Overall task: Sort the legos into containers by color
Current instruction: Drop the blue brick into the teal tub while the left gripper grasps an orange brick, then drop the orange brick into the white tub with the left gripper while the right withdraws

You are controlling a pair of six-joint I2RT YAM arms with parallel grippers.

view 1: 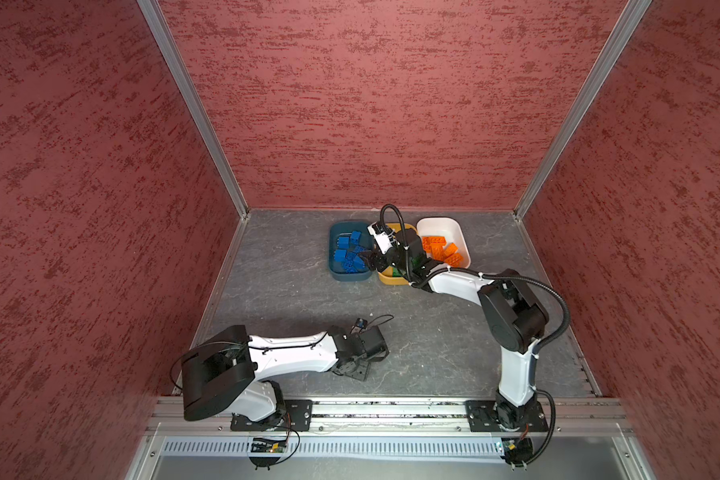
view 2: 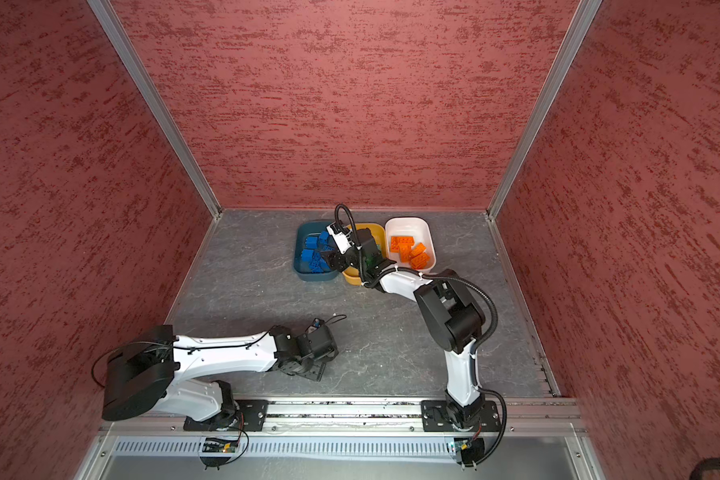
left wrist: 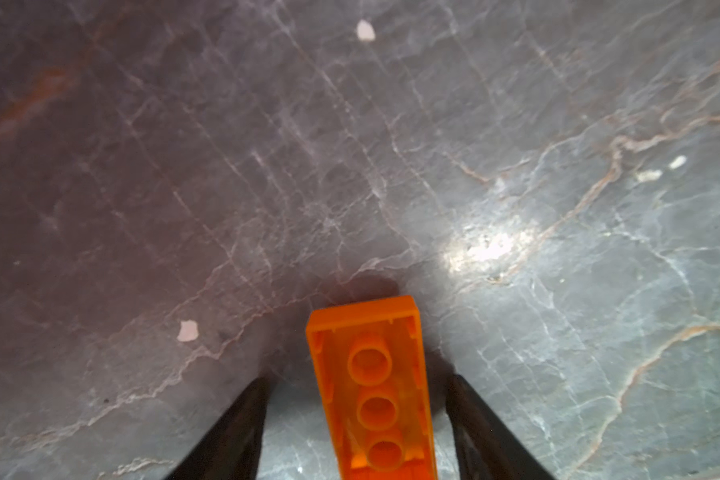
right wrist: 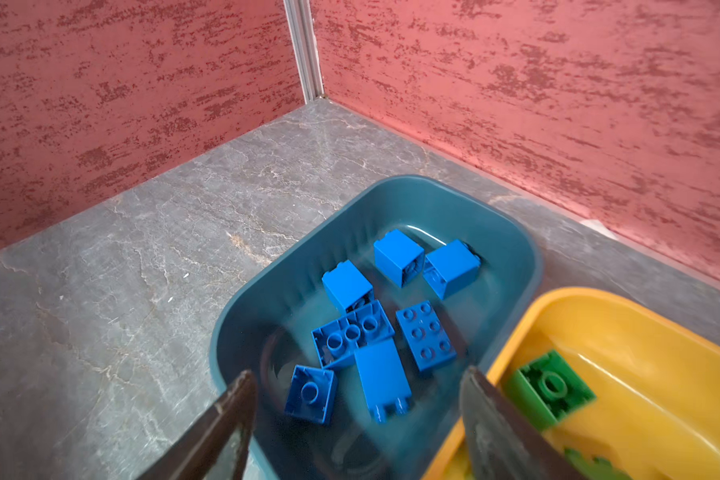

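The orange brick point(left wrist: 375, 386) lies on the bench point(view 1: 287, 291) hollow side up, its three inner tubes showing. In the top views my left arm hides it, at about 7 o'clock from the bench's middle. I judge it light, rigid and hard, with smooth walls that could slip under a skewed pinch. The best hold looks to be across the narrow width, on the two long walls near mid-length.

My left claw point(left wrist: 358, 380) straddles it that way. The jaws are partly open, a strip of bench shows on each side of the brick, and nothing is gripped yet.

Three tubs sit in a row at 12 o'clock. The teal tub point(right wrist: 412, 179) is toward 11, the yellow tub point(right wrist: 599, 293) is in the middle, and the white tub point(view 1: 441, 222) is toward 1.

- Blue bricks point(right wrist: 427, 332): I count seven in the teal tub.
- Green bricks point(right wrist: 549, 386): at least two in the yellow tub; the rest of that tub is hidden.
- Sorted orange bricks point(view 1: 443, 249): about four in the white tub, overlapping too much for an exact count.

My right claw point(right wrist: 358, 372) hangs over the teal tub, jaws spread wide and empty.

By my reckoning this orange brick belongs in the white tub.
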